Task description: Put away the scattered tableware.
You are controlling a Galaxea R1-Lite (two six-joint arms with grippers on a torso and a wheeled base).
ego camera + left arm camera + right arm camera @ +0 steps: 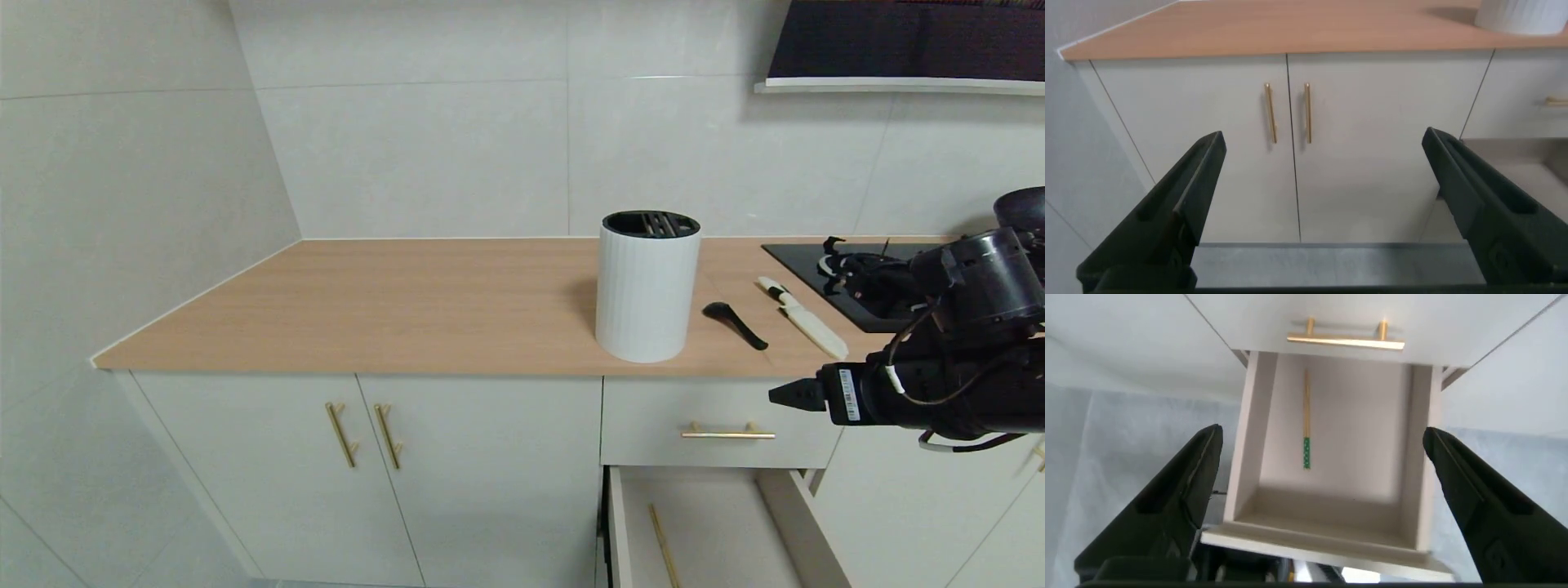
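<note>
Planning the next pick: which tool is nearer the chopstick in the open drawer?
Right. The right tool hangs above the open drawer, the chopstick straight ahead of it. The left tool faces the double cabinet doors beside that drawer.

The worktop (408,302) carries one white slotted holder (647,290), one black spoon (735,322) and one white knife (804,318); the one open drawer (785,523) contains one chopstick (664,545).

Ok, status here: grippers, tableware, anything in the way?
Left gripper open, empty. Right gripper open over the open white drawer holding one wooden chopstick. Black spoon and white knife lie on the wooden counter beside the white cylindrical holder. No obstruction seen.
</note>
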